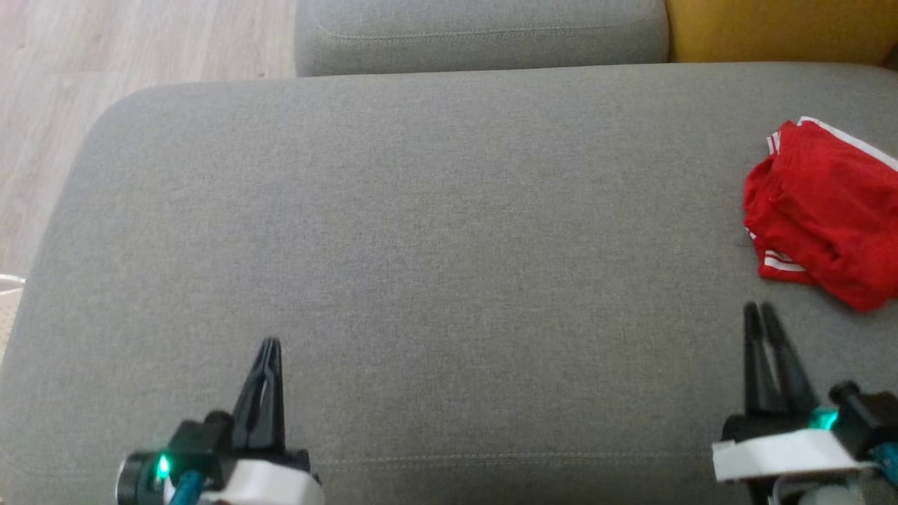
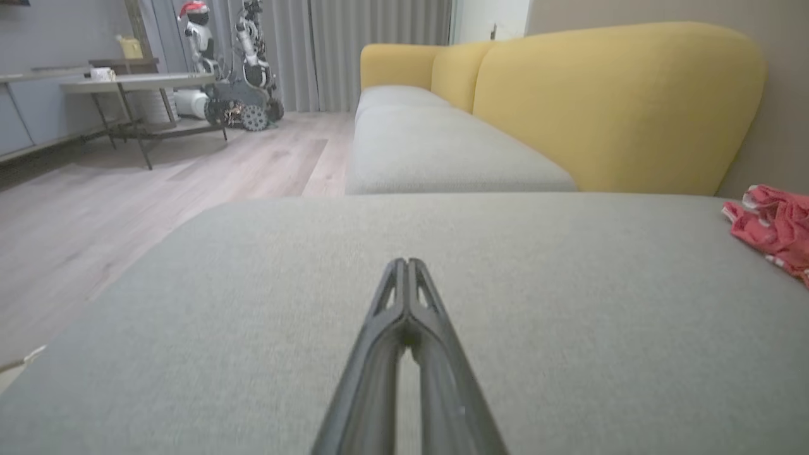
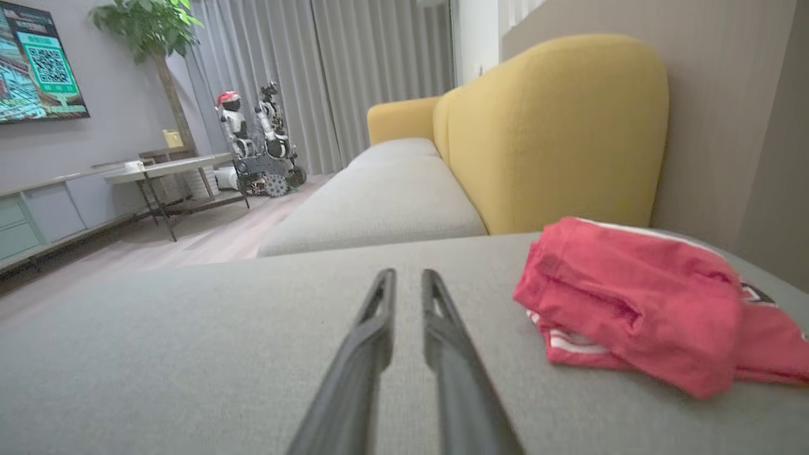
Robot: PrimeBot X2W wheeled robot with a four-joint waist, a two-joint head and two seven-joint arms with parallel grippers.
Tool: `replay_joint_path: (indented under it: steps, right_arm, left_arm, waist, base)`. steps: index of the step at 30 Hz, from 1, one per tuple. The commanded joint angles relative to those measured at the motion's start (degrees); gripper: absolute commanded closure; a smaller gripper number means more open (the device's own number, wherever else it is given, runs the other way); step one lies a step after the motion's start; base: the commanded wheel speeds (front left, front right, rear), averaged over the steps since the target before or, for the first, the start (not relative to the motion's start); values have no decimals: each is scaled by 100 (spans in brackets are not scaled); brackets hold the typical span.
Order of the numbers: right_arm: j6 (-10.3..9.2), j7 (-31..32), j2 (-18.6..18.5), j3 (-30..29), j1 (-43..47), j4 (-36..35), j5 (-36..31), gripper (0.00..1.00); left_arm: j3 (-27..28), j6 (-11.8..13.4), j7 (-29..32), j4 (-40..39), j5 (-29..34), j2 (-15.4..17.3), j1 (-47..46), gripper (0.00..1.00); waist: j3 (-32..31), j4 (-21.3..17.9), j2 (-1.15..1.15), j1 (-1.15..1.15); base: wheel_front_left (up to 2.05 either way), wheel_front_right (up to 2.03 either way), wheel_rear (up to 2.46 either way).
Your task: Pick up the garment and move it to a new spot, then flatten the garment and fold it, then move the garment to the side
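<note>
The garment [image 1: 821, 210] is a red bundle with red-and-white striped trim, folded in a lumpy heap at the right edge of the grey cushion [image 1: 449, 210]. It also appears at the far right of the left wrist view [image 2: 774, 221] and to the right of the fingers in the right wrist view [image 3: 632, 297]. My right gripper [image 1: 759, 306] hovers just in front of the garment without touching it; its fingers stand a narrow gap apart and hold nothing [image 3: 407, 273]. My left gripper [image 1: 270, 344] is low at the front left, tips together and empty [image 2: 406, 260].
A second grey seat cushion [image 1: 484, 35] adjoins the far side, with the yellow sofa back [image 3: 556, 139] behind the garment. Wooden floor [image 1: 70, 84] lies to the left. Across the room stand a table [image 3: 170, 167] and another robot [image 3: 253, 151].
</note>
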Motion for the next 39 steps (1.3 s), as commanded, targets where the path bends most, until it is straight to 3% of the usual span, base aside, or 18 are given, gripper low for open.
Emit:
replay_joint_path:
  steps: [1, 39]
  right_arm:
    - [0, 4, 0, 10, 5, -35, 95, 100]
    - [12, 506, -135, -55, -296, 138, 2953, 100]
  left_arm:
    - [-5, 2, 3, -53, -93, 0, 10, 100]
    - [337, -357, 506, 415, -2941, 149, -453, 100]
  waist:
    - [0, -3, 0, 0]
    - [-32, -64, 0, 0]
  base:
    - [0, 0, 0]
    - [0, 0, 0]
